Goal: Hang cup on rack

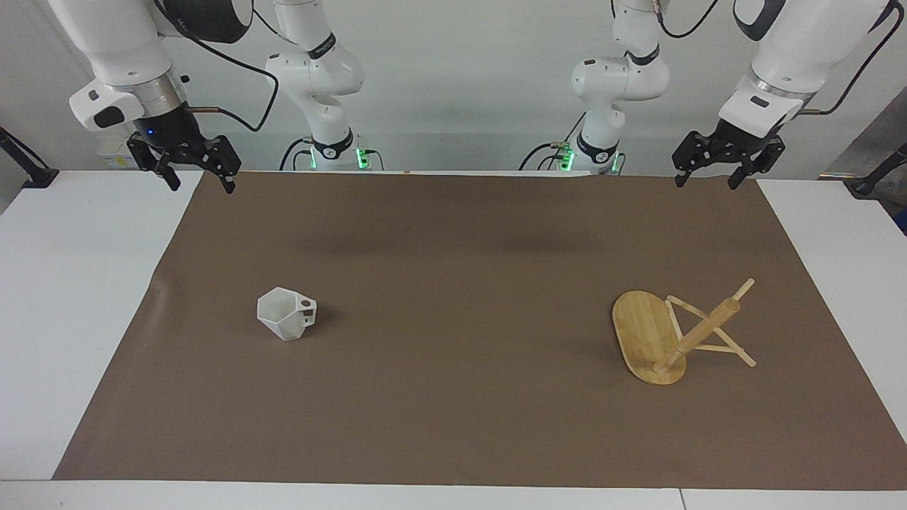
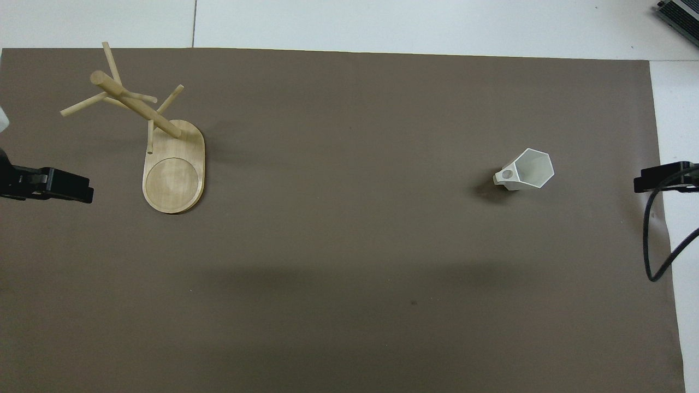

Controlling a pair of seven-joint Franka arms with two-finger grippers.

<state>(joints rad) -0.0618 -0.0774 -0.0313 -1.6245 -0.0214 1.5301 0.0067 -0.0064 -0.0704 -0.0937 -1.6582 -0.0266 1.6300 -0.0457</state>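
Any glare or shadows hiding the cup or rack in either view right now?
Facing view: even light, no glare; the cup and the rack show clearly on the brown mat, with only soft shadows beside them. Overhead view: a small dark shadow beside the cup, and broad faint shadow bands across the mat nearer the robots; nothing hidden.
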